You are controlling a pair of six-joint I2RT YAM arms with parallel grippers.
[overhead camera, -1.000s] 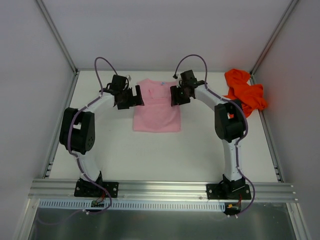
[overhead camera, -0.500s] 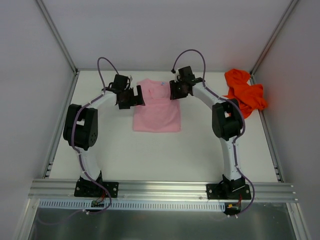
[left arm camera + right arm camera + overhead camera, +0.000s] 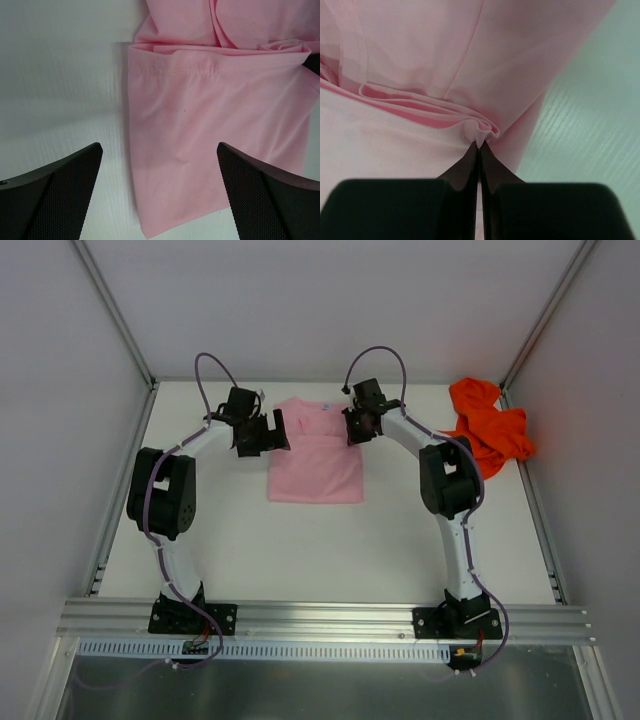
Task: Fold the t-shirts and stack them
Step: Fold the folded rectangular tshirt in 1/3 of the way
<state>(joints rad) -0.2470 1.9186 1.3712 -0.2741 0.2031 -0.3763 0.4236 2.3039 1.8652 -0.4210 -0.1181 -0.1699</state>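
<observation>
The light pink t-shirt lies partly folded on the white table, between the two arms. My right gripper is at its right edge, shut on a pinched fold of pink cloth. My left gripper hovers at the shirt's left edge, jaws wide open; its fingers straddle the pink shirt's folded corner without touching it. The bright orange t-shirt lies crumpled at the far right of the table.
White walls with metal posts enclose the table on three sides. An aluminium rail holding both arm bases runs along the near edge.
The right gripper moved up to the shirt's right edge and closed on a fold of cloth. The left gripper shifted slightly toward the back and stayed open.
</observation>
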